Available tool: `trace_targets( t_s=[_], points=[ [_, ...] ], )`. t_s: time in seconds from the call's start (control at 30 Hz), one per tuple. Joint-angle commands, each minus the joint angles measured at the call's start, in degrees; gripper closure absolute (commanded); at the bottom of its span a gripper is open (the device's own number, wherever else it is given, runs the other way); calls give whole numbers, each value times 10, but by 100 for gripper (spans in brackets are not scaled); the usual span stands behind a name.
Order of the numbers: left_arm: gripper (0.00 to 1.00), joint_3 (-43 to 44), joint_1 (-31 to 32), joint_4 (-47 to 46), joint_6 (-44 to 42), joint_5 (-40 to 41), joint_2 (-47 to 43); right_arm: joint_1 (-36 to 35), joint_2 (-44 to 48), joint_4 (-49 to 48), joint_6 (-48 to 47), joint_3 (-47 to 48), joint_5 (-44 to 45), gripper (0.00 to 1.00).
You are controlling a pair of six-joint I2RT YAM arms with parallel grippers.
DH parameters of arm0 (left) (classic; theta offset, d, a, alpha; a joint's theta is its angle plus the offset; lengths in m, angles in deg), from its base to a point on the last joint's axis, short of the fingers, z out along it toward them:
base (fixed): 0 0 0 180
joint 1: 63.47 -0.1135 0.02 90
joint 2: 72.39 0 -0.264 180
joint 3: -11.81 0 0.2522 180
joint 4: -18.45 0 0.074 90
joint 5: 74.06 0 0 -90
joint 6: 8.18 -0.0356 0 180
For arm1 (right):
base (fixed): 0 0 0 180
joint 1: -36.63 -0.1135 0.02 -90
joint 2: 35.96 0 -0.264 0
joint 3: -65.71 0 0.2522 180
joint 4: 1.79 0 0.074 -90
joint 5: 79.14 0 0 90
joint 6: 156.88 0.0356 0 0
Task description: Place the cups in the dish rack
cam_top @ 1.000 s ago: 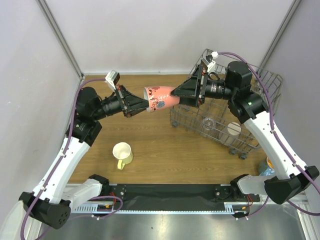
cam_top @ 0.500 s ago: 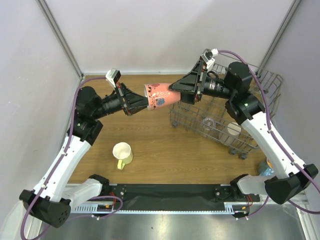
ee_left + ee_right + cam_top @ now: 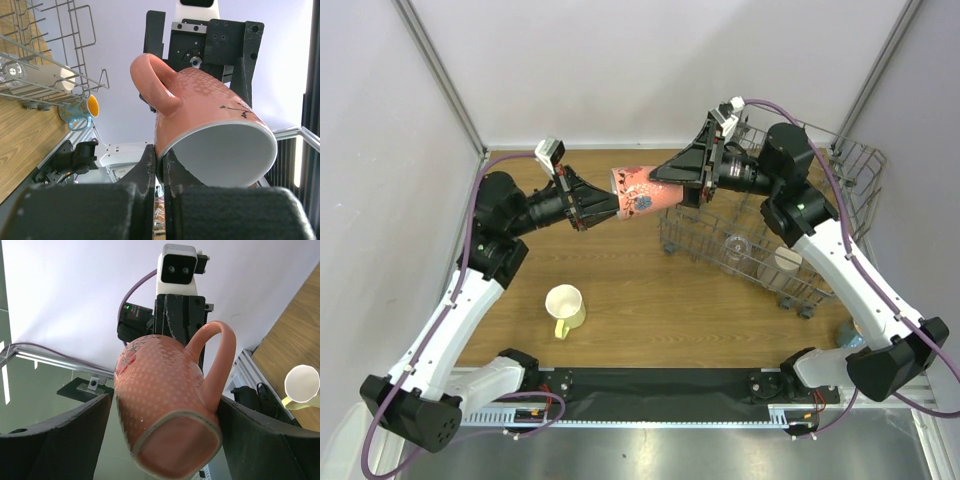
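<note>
Pair of arms, left arm (image 3: pixel 450 320) and right arm (image 3: pixel 865 290): white link shells, black rounded joint housings, black base blocks in the lower corners of the overhead frame.
Purple cable (image 3: pixel 139 283) routed along each arm.
White camera box (image 3: pixel 178 269), two dark lenses, on wrist.
Black mounting plate (image 3: pixel 220 40), screws and bored holes.
Left gripper (image 3: pixel 159 150), right gripper (image 3: pixel 165 400): black fingers, matte and textured.
</note>
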Motion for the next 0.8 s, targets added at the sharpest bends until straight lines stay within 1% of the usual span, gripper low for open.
trace_targets(
  t_s=[0.0, 0.27, 0.43, 0.47, 0.6, 0.7, 0.77],
  points=[
    [100, 27, 5, -29, 47, -14, -7, -5, -6, 2, -7, 29, -14, 10],
    [100, 25, 8, -30, 46, -15, -5, -18, -16, -18, -6, 31, -24, 13],
    [100, 16, 9, -32, 49, -14, -6, -27, -19, -19, -9, 30, -35, 11],
    [100, 14, 9, -37, 51, -14, -7, -27, -19, -35, -13, 29, -37, 10],
    [100, 11, 10, -41, 56, -15, -7, -29, -15, -36, -19, 24, -38, 10],
    [100, 9, 10, -40, 56, -15, -9, -32, -18, -44, -16, 25, -42, 13],
    [100, 7, 11, -39, 56, -17, -8, -32, -18, -47, -16, 25, -41, 22]
  ],
)
